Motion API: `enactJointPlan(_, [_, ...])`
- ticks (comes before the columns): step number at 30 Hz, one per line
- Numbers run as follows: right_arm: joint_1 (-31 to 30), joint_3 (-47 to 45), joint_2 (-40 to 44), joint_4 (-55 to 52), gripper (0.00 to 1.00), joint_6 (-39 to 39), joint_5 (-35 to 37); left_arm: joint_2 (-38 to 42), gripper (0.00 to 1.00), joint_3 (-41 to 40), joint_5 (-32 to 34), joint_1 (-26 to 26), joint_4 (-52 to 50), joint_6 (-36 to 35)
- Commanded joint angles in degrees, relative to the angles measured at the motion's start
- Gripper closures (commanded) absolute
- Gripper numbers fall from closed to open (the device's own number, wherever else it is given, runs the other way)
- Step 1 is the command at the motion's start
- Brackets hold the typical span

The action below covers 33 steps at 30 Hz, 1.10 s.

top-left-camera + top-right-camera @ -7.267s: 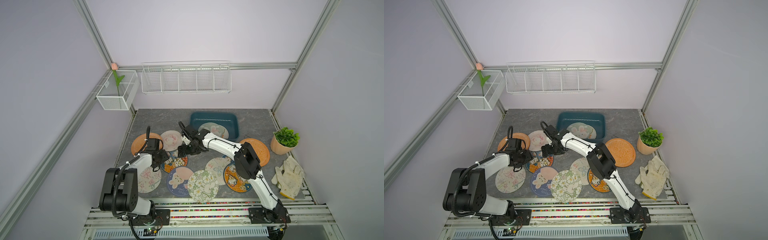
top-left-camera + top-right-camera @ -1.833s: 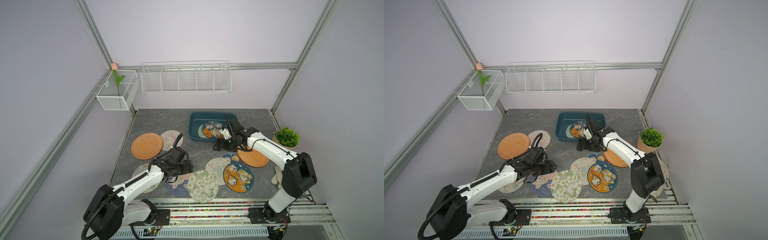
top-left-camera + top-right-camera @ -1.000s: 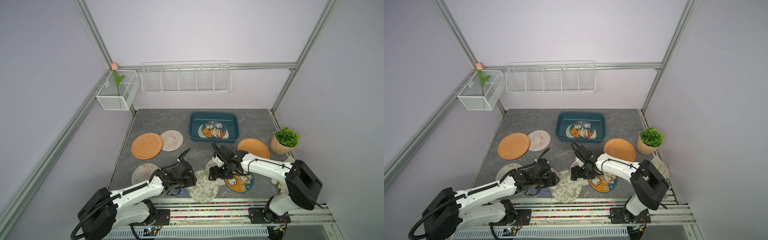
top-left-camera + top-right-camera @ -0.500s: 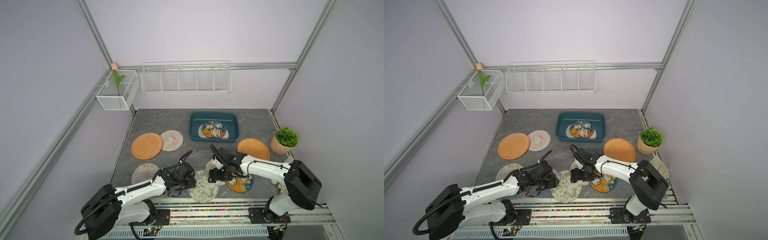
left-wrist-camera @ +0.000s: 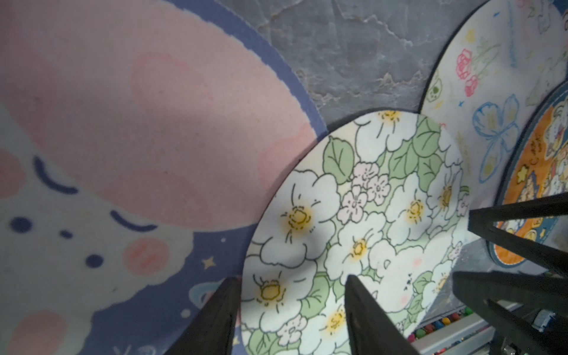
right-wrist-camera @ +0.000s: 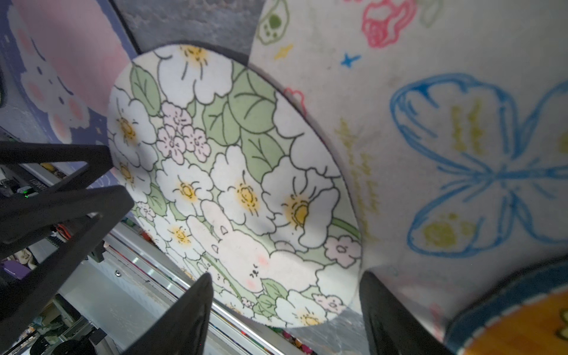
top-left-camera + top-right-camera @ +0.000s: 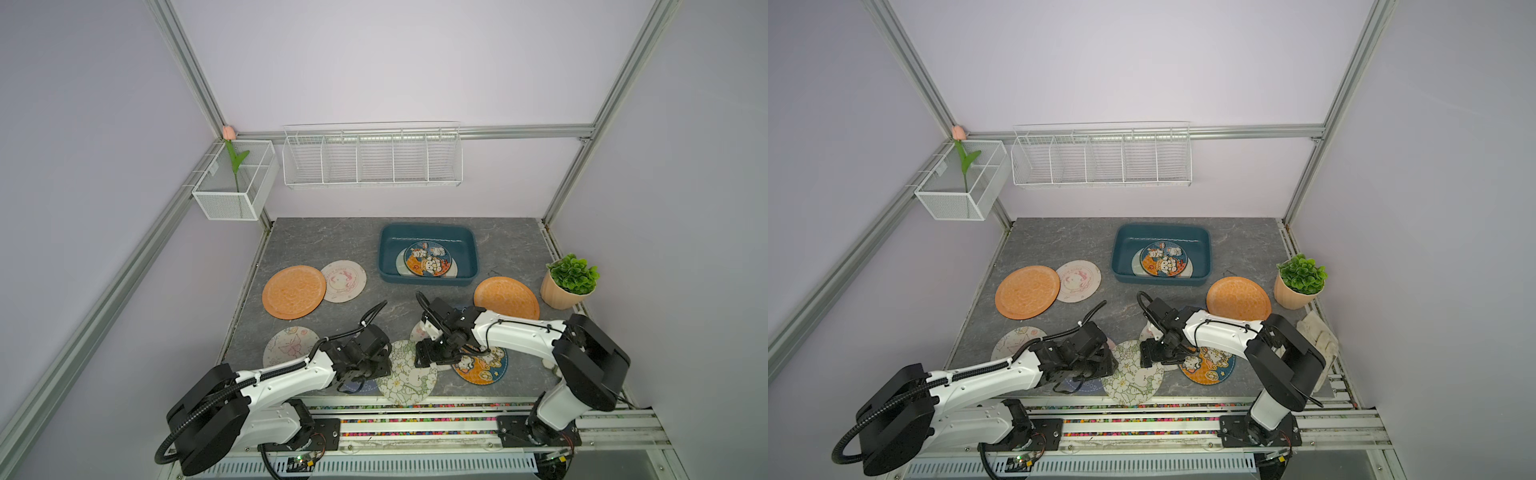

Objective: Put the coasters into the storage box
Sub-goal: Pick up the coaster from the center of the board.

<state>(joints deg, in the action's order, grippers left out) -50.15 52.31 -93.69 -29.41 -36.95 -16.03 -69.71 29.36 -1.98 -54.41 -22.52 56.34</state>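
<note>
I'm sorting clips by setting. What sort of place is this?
Probably a lab robot cell, staged like a home: aluminium frame posts and plain lilac walls enclose a stone-look table, two robot arms sit on a front rail, with a potted plant as decor.

White shells & black joints were seen on left arm (image 7: 291, 382) & right arm (image 7: 519, 334). Black corrugated cable (image 7: 270, 372) was run along the left. Left gripper (image 5: 292, 278) was fitted w/ black tapered fingers (image 5: 365, 316).
</note>
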Motion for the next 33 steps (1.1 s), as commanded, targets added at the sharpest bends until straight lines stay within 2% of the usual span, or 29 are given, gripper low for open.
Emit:
enactJointPlan(1, [-0.83, 0.86, -2.14, 1.64, 0.28, -0.63, -1.6, -1.59, 0.45, 0.74, 0.23, -0.34, 0.2, -0.78])
enactJointPlan(4, [-0.83, 1.6, -2.62, 1.55, 0.32, -0.56, -1.57, -1.74, 0.45, 1.05, 0.14, -0.35, 0.01, -1.01])
enactJointPlan(8, [-0.8, 2.14, -2.9, 1.15, 0.43, -0.34, -1.33, -1.59, 0.45, 1.23, 0.24, -0.35, -0.4, -1.33])
enactJointPlan(14, [-0.83, 3.24, -2.92, -0.1, 0.73, 0.18, -0.33, -1.32, 0.45, 1.9, 0.71, -0.36, -1.37, -1.74])
enactJointPlan(18, [-0.77, 4.75, -2.47, -2.05, 0.9, 1.17, 0.21, -0.39, 0.38, 2.58, 1.62, -0.26, -2.47, -1.4])
enactJointPlan(24, [0.08, 6.65, 0.06, -5.54, 0.93, 2.65, -0.65, 0.61, 0.27, 5.56, 5.29, 0.05, -6.67, -0.63])
enactJointPlan(33, [3.41, 15.03, 4.52, -13.3, 0.93, 6.91, -4.59, 3.3, 0.16, 6.71, 4.66, 4.91, -5.34, -2.65])
